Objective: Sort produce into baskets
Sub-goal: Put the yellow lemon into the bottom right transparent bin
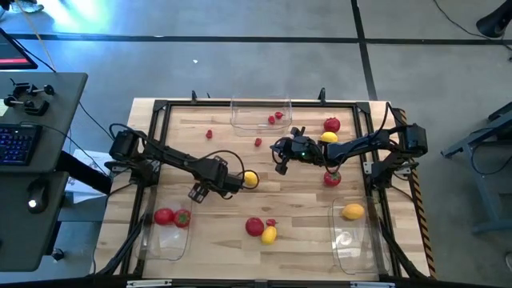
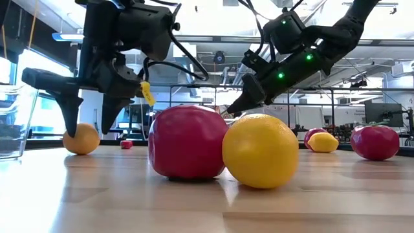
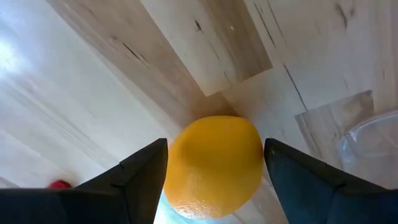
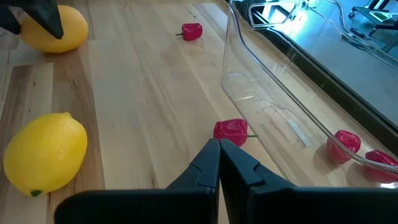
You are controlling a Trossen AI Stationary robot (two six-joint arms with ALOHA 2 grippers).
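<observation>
An orange-yellow lemon lies on the wooden table, left of centre. My left gripper points down over it, open, with one finger on each side, and hides it in the high view. My right gripper hangs shut above the table's middle, touching nothing. A small red berry lies just ahead of its fingertips. Three clear baskets stand on the table. The far basket holds red berries. Two tomatoes sit at the near left basket. A lemon lies in the near right basket. My left gripper straddles the lemon's two sides from above, with its fingers pointing down. The lemon rests on the table. I cannot tell whether the fingers touch it.
A second lemon lies between the two grippers. A tomato and a lemon sit near the front edge. More produce lies under and beside the right arm. Loose berries lie toward the far side. A black frame rims the table.
</observation>
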